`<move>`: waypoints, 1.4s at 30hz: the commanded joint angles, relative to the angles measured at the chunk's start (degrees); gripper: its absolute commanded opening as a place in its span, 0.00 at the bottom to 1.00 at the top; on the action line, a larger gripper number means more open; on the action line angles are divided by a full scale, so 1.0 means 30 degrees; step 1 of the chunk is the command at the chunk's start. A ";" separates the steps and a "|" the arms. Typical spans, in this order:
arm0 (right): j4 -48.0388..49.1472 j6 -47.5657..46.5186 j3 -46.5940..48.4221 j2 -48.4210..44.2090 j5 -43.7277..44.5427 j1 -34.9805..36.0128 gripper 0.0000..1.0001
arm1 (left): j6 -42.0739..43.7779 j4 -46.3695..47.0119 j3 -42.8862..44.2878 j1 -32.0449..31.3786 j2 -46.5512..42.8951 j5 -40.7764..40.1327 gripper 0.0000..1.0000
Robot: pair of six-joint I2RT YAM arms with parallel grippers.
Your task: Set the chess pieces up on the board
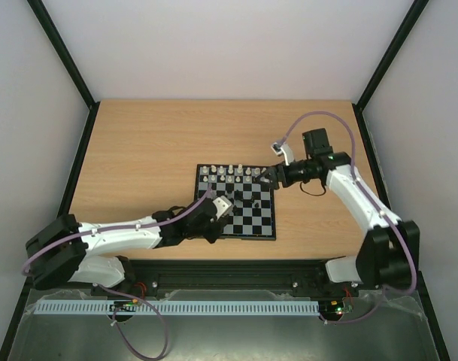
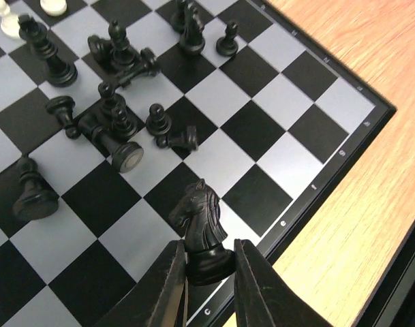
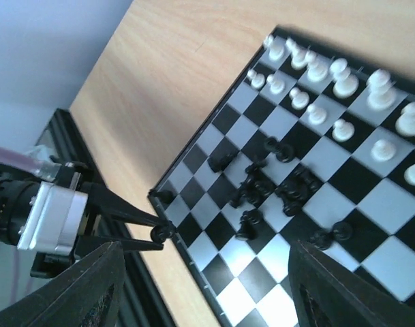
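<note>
Left wrist: knight [image 2: 199,216] in left pincer [image 2: 209,257]

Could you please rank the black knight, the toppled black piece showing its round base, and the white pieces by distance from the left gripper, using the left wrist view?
1. Black knight: clamped in the left gripper, at the bottom of the view.
2. Toppled black piece: mid-view, to the left.
3. White pieces: far top-left corner.

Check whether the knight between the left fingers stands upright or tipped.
Upright: the knight has its head up and base down, clamped between the left fingers, at the board's edge.
</note>
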 commanded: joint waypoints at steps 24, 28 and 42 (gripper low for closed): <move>-0.7762 -0.2553 0.3489 0.8707 -0.6005 0.4516 0.36 | 0.1388 0.6746 -0.2364 -0.1494 -0.2455 -0.1479 0.20; -0.7716 -0.2600 0.3241 0.8584 -0.6103 0.4550 0.30 | 0.1373 0.6720 -0.2336 -0.1502 -0.2372 -0.1599 0.20; -0.7539 -0.3155 0.2868 0.8145 -0.5772 0.5055 0.17 | 0.1199 0.6584 -0.2183 -0.1545 -0.2176 -0.1980 0.23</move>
